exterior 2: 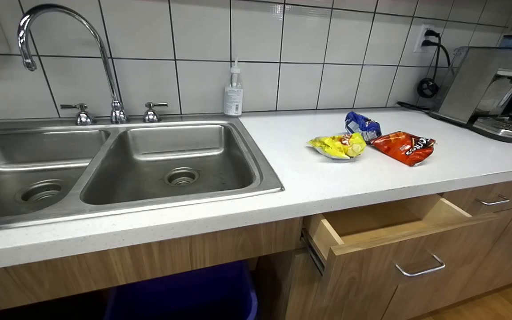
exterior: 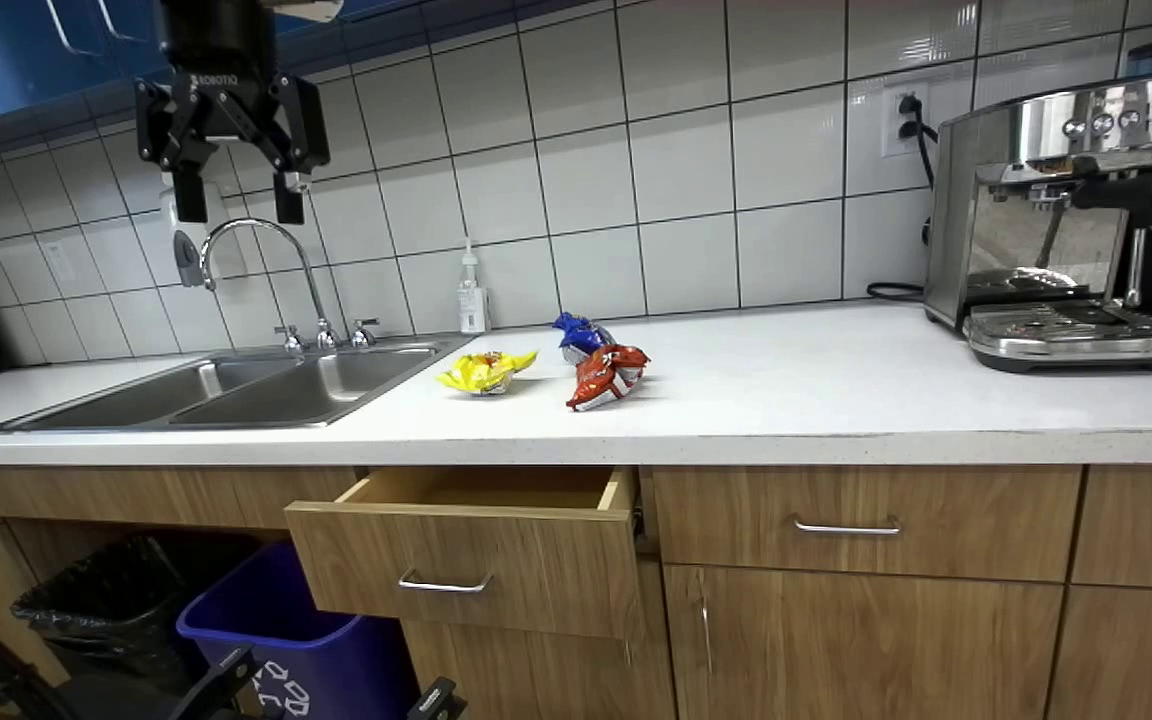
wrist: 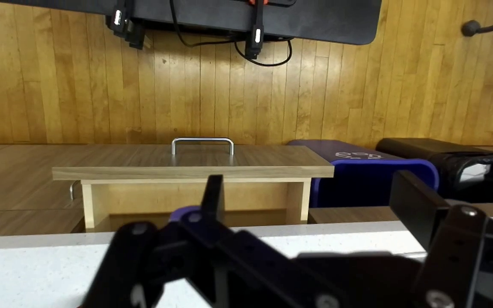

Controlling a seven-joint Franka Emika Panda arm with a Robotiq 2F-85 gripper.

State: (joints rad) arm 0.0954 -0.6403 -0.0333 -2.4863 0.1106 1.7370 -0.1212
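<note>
High on the left in an exterior view hangs my gripper [exterior: 240, 207], fingers pointing down, jaws wide apart around nothing. It touches nothing there. In the wrist view my gripper [wrist: 309, 182] also stands open, with the counter edge and a pulled-out wooden drawer [wrist: 193, 172] behind it. Both exterior views show that drawer [exterior: 461, 565], its visible inside bare. Three crumpled snack bags lie close together on the white counter: a yellow bag [exterior 2: 339, 146], a blue bag [exterior 2: 362, 126] and a red bag [exterior 2: 405, 148]. They are well below the gripper and to its right.
A double steel sink [exterior 2: 269, 178] with a tall faucet [exterior: 281, 230] lies left of the bags. A pump bottle [exterior 2: 234, 95] stands by the wall. The espresso machine [exterior: 1066, 220] is at the right. Below are a blue bin [exterior: 306, 630] and a black-lined bin [exterior: 126, 600].
</note>
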